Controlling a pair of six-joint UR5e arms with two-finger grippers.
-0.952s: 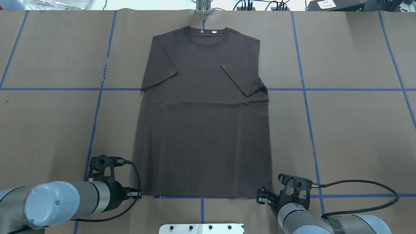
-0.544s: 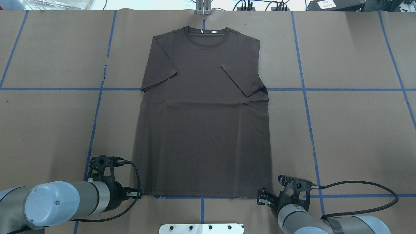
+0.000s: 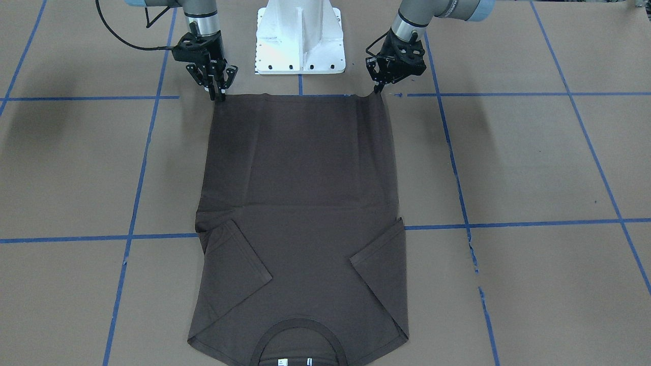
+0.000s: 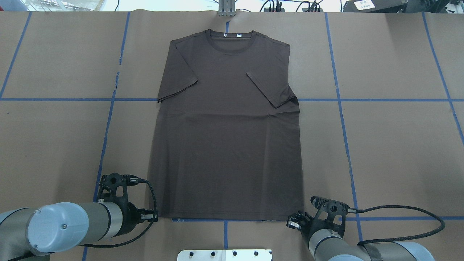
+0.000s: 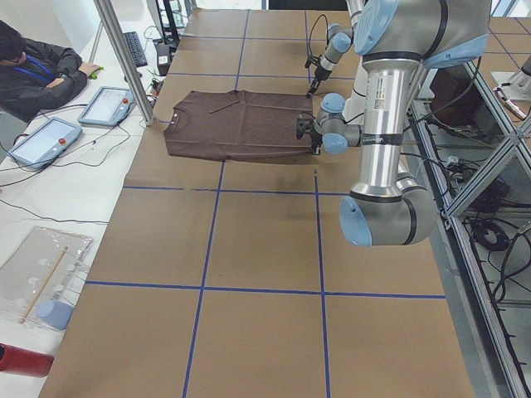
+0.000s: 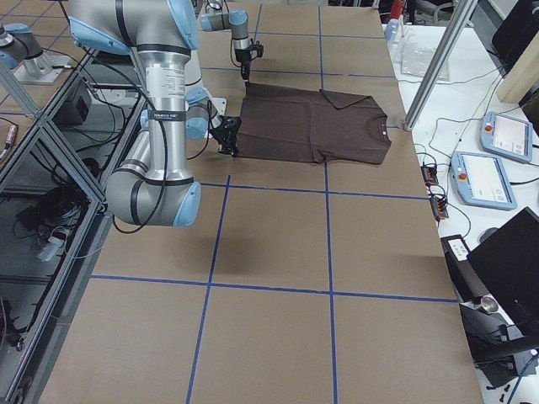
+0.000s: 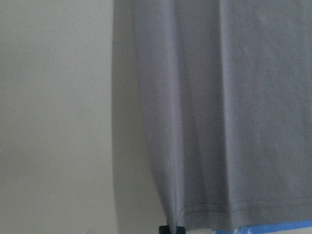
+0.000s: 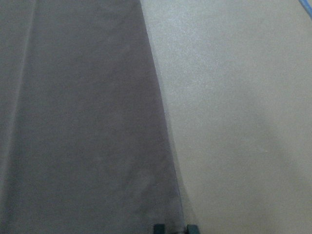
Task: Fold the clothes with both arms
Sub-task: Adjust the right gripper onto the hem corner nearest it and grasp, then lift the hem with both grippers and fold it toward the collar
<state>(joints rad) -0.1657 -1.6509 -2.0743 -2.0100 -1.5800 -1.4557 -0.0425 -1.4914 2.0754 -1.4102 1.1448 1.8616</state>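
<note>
The dark brown T-shirt [image 4: 226, 145] lies flat, collar at the far side, both sleeves folded in onto the body; it also shows in the front view [image 3: 300, 203]. My left gripper [image 4: 155, 216] is at the near left hem corner. In the left wrist view [image 7: 172, 229] its tips are closed on that corner, and creases in the cloth [image 7: 234, 122] run toward them. My right gripper [image 4: 292, 222] is at the near right hem corner. In the right wrist view [image 8: 176, 228] its fingertips [image 8: 159, 228] stand a little apart, on either side of the shirt's edge [image 8: 73, 122].
Brown paper with blue tape lines [image 4: 380, 99] covers the table. The white pedestal base [image 3: 300, 40] stands just behind the hem, between the arms. A post [image 4: 226, 7] stands at the far edge. An operator [image 5: 37, 70] sits at the far side with tablets.
My right gripper has partly closed at the hem corner. The left arm and the shirt have not moved.
</note>
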